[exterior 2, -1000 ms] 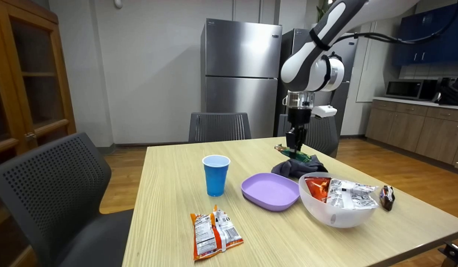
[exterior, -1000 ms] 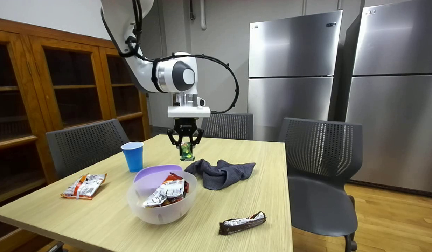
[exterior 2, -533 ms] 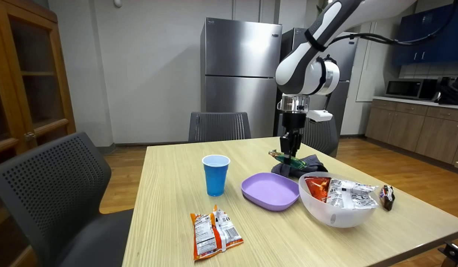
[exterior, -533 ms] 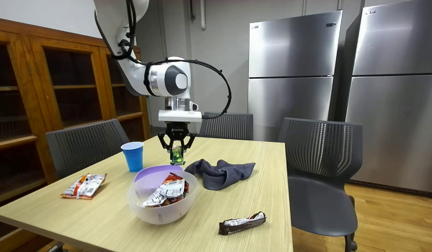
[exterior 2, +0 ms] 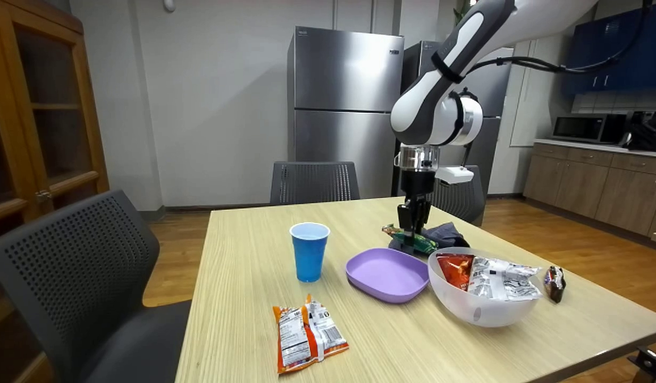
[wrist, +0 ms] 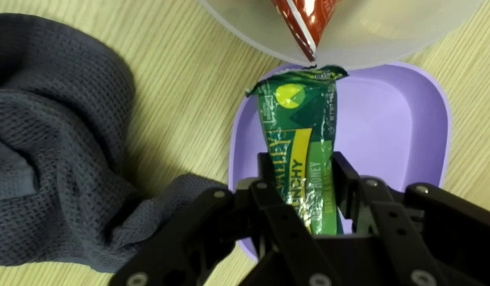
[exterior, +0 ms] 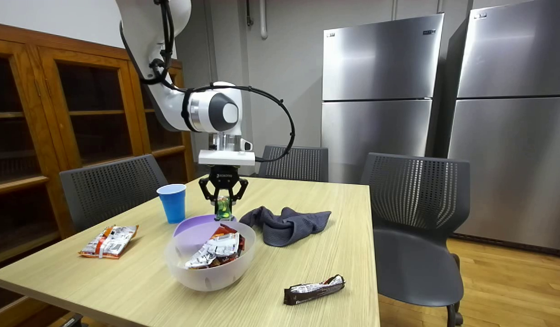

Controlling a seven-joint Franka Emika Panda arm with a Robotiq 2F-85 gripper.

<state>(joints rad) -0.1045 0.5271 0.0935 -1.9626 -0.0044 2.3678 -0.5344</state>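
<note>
My gripper (wrist: 303, 169) is shut on a green snack bar (wrist: 298, 111), with one black finger (wrist: 265, 169) against each long side of the wrapper. In the wrist view the bar shows in front of the purple plate (wrist: 382, 115), its crimped end pointing to the translucent bowl (wrist: 245, 29). Both exterior views show the bar (exterior: 223, 209) held above the table, lying roughly level in the fingers; from the side (exterior 2: 423, 244) it sits just behind the plate (exterior 2: 386, 276). The bar's other end is hidden by the gripper in the wrist view.
A dark grey cloth (exterior: 291, 227) lies crumpled beside the plate. The bowl (exterior 2: 479, 314) holds red and silver packets (exterior 2: 498, 279). A blue cup (exterior 2: 310, 252), an orange-and-silver packet (exterior 2: 309, 338) and a brown-wrapped bar (exterior: 314, 290) rest on the table. Chairs surround it.
Over the last second my gripper has lowered and shifted left in both exterior views, carrying the green bar from near the cloth toward the plate and bowl. Everything on the table has stayed put.
</note>
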